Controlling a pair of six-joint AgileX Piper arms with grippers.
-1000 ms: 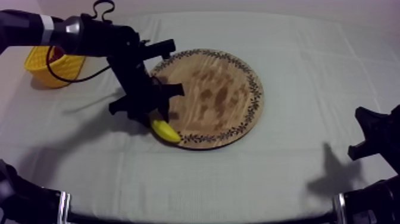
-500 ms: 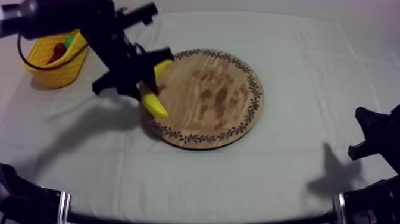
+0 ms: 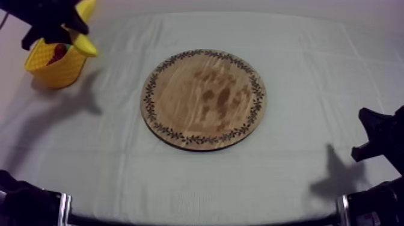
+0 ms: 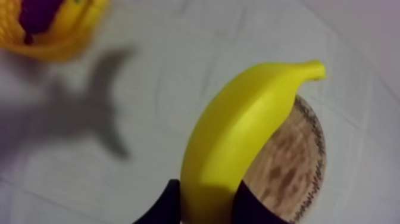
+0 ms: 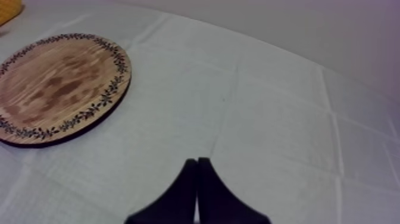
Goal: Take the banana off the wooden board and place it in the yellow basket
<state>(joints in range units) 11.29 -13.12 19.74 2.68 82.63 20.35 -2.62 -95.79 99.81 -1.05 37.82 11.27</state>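
Overhead, the left end effector [image 3: 67, 25] hangs above the yellow basket [image 3: 51, 67] at the far left of the desk [image 3: 312, 72], its fingers closed round the banana [image 3: 84, 43]. The banana is clear of the desk and tilted, with its lower end just over the basket's rim on the side toward the wooden board [image 3: 203, 99]. A small red fruit [image 3: 58, 53] lies in the basket below the end effector. The board sits bare in the middle of the desk, well apart from the left end effector. The right end effector [image 3: 376, 141] rests low at the desk's right edge, well apart from the board.

From the left wrist, the two black fingers [image 4: 161, 208] grip the banana's lower part, and the fruit curves up and away from them to its stem. Beneath and beyond the end effector lie the cloth, part of the board, and the basket farther off.

From the right wrist, the right end effector's fingers lie pressed together as a narrow wedge with nothing between them, above bare cloth. The board lies ahead of it, off to one side.
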